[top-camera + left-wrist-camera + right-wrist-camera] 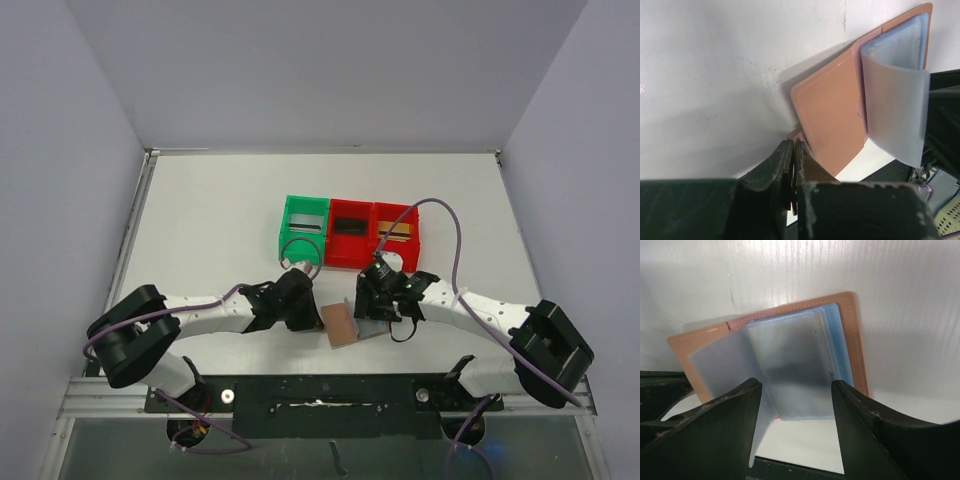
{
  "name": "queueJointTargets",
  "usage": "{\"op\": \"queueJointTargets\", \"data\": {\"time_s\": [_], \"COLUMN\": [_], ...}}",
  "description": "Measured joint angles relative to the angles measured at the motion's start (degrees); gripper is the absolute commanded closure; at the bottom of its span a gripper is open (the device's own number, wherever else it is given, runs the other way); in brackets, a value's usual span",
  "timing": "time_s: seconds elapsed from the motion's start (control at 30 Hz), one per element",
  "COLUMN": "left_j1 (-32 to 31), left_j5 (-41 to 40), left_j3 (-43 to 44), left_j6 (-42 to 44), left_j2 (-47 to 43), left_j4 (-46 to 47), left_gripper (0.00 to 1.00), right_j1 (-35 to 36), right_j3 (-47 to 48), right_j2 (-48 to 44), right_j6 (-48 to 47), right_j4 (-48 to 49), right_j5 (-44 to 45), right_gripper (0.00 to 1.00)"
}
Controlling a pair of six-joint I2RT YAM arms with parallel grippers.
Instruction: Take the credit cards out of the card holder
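Note:
The card holder (342,325), tan leather, lies open on the table between my two grippers. Its translucent blue-grey sleeves (790,365) fan upward. My left gripper (794,142) is shut on the pink tab at the card holder's (832,115) near corner. My right gripper (796,390) is open, its fingers over the flat sleeves without pinching them. Whether a card sits in those sleeves I cannot tell. Thin card-like strips show in the bins: a dark one (305,228), a black one (350,226) and a gold one (397,233).
A green bin (287,235) and two red bins (337,240) (413,240) stand side by side just beyond the grippers. White walls enclose the table on three sides. Purple cables loop over both arms.

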Motion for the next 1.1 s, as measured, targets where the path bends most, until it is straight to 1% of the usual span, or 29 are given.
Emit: {"op": "queueJointTargets", "data": {"time_s": [0.13, 0.33, 0.5, 0.57, 0.7, 0.73, 0.8, 0.87, 0.9, 1.03, 1.1], "left_j1": [0.0, 0.0, -0.04, -0.04, -0.04, -0.04, -0.04, -0.04, -0.04, -0.2, -0.2], "left_j5": [0.0, 0.42, 0.48, 0.48, 0.61, 0.63, 0.66, 0.7, 0.87, 1.49, 1.62], "left_j3": [0.35, 0.7, 1.03, 1.16, 1.46, 1.46, 1.46, 1.46, 1.46, 1.73, 1.79], "left_j6": [0.44, 0.68, 0.68, 0.74, 0.79, 0.79, 0.79, 0.79, 0.79, 0.76, 0.76], "left_j2": [0.07, 1.53, 1.86, 1.97, 2.27, 2.27, 2.29, 2.29, 2.36, 2.84, 2.95], "left_j4": [-0.02, -0.09, -0.11, -0.15, -0.35, -0.35, -0.33, -0.33, -0.28, 0.09, 0.13], "left_gripper": [1.0, 1.0, 1.0, 1.0, 1.0, 1.0, 1.0, 1.0, 1.0, 1.0, 1.0], "right_j1": [2.1, 4.59, 5.95, 6.14, 6.91, 7.06, 7.17, 7.17, 7.19, 7.21, 7.21], "right_j3": [0.81, 4.0, 4.7, 5.11, 5.44, 5.44, 5.44, 5.44, 5.44, 5.22, 4.83], "right_j2": [3.56, 7.34, 8.28, 8.66, 8.92, 8.92, 8.81, 8.31, 8.07, 5.31, 3.8], "right_j6": [-0.57, -0.42, -0.09, -0.09, -0.09, -0.11, -0.09, -0.04, -0.11, 0.15, 0.35], "right_j4": [-0.48, -2.25, -3.85, -4.46, -5.16, -5.16, -5.16, -5.07, -4.72, -2.75, -1.92], "right_j5": [0.94, 4.11, 7.02, 7.63, 8.85, 8.92, 9.11, 8.83, 8.44, 6.78, 6.21], "right_gripper": [0.39, 0.52, 0.62, 0.69, 0.7, 0.71, 0.75, 0.86, 0.88, 0.94, 0.94]}}
